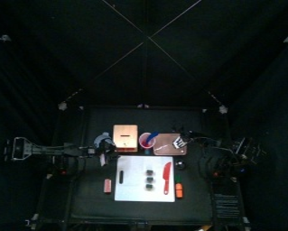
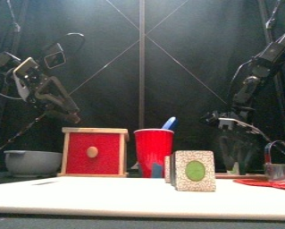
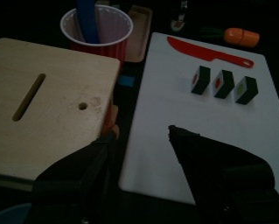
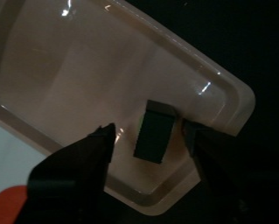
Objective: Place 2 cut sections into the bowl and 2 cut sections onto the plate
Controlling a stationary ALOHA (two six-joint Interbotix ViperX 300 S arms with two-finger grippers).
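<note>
In the right wrist view one dark cut section (image 4: 153,144) lies on the pinkish plate (image 4: 83,79) near its rim. My right gripper (image 4: 149,131) stands open around it, with a gap on each side. Three more cut sections (image 3: 225,84) stand in a row on the white board (image 3: 188,131). My left gripper (image 3: 142,144) hangs open and empty over the board's edge, beside the tan block (image 3: 48,96). The bowl (image 2: 31,162) sits at the table's left in the front view. From above, the plate (image 1: 168,142) is at the back right.
A red-handled knife (image 3: 212,51) lies on the board beyond the sections. A red cup (image 3: 97,31) holding a blue tool stands beside the tan block. The tan block's red face (image 2: 93,152) and a cut section's green oval (image 2: 195,170) show in the front view.
</note>
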